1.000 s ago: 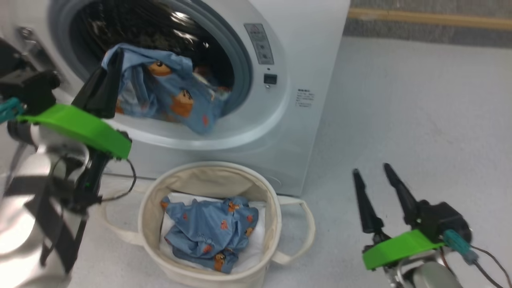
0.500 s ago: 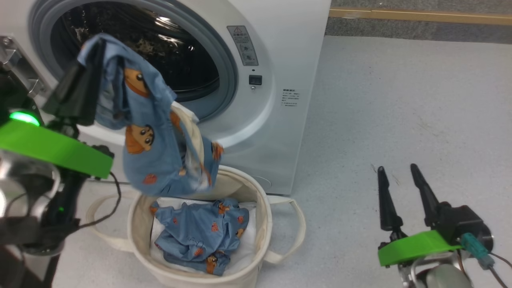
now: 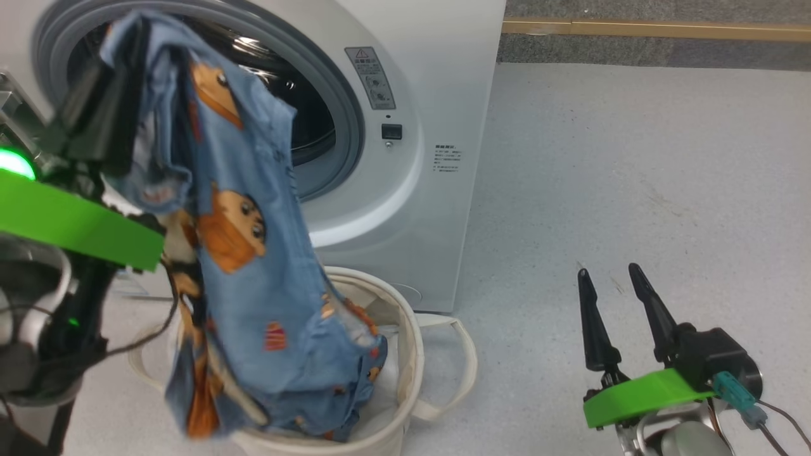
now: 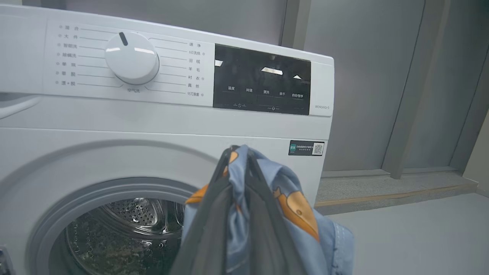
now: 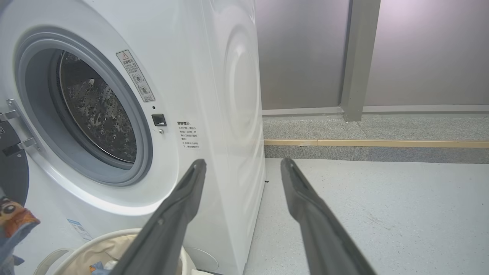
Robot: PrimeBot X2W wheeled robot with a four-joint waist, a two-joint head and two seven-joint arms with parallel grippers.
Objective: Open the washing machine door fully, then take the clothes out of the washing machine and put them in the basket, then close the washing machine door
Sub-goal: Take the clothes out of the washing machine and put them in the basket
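Upper left of the head view, the left fingers (image 4: pixel 263 229) are clamped on the clothes (image 3: pixel 253 253), which hang down to the basket (image 3: pixel 405 354) at lower centre, before the washing machine (image 3: pixel 437 63); lower right, the right fingers (image 3: pixel 594 335) stand apart, empty.

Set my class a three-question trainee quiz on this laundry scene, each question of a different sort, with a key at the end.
1. True or false: the washing machine has its door shut.
2. Fill in: the right gripper is ____ and holds nothing.
3. Pick one. The clothes clamped in the left gripper hang with their lower end: A) at the basket; B) on top of the washing machine; C) in the right gripper.

Key
1. False: the opening is uncovered.
2. Open.
3. A.
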